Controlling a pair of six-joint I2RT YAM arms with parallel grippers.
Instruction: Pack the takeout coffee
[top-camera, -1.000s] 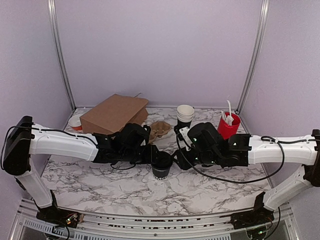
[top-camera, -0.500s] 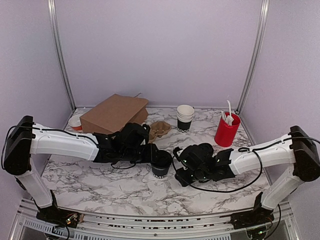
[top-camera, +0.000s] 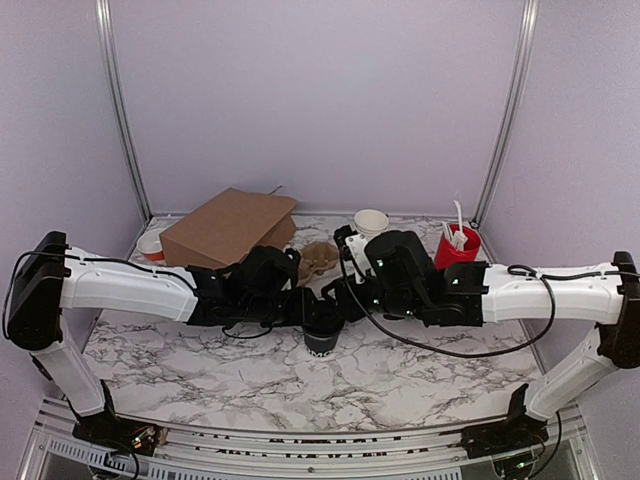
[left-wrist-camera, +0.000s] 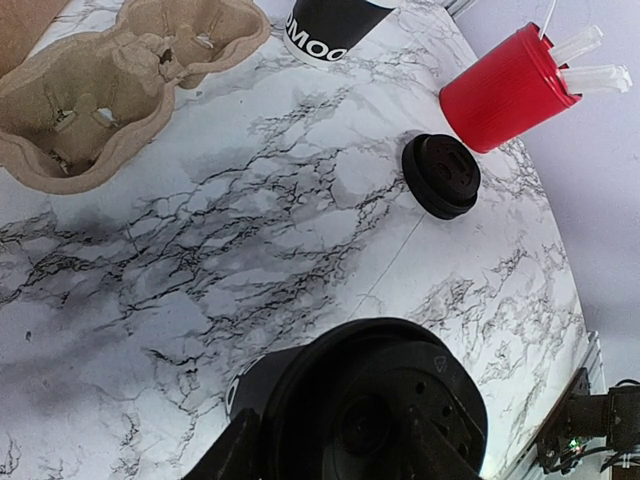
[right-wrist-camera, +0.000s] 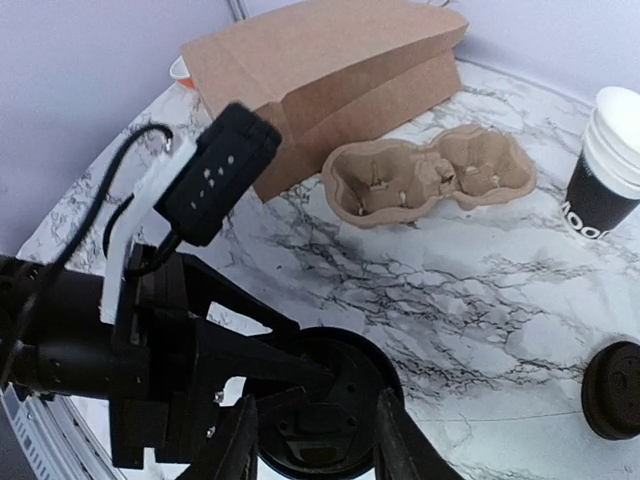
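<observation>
The takeout coffee (top-camera: 322, 342) is a black paper cup with a black lid (left-wrist-camera: 390, 415), standing at the table's middle. My left gripper (top-camera: 308, 318) comes in from the left and is at the cup's lid, its fingers part open. My right gripper (top-camera: 336, 304) hangs right above the cup. In the right wrist view its two fingers (right-wrist-camera: 240, 440) appear over opposite edges of the lid (right-wrist-camera: 330, 405). The cup's body is hidden there under the lid and the left gripper (right-wrist-camera: 250, 365).
A brown paper bag (top-camera: 228, 228) lies at the back left. A cardboard cup carrier (top-camera: 320, 257) sits just behind the grippers. Stacked lidless cups (top-camera: 371, 222), a red holder with white cutlery (top-camera: 457, 250) and a low pile of lids (left-wrist-camera: 441, 175) stand at the back right.
Half a second ago my right arm was low and to the right of the cup. It has swung back up and left, over the cup. My left arm has not moved.
</observation>
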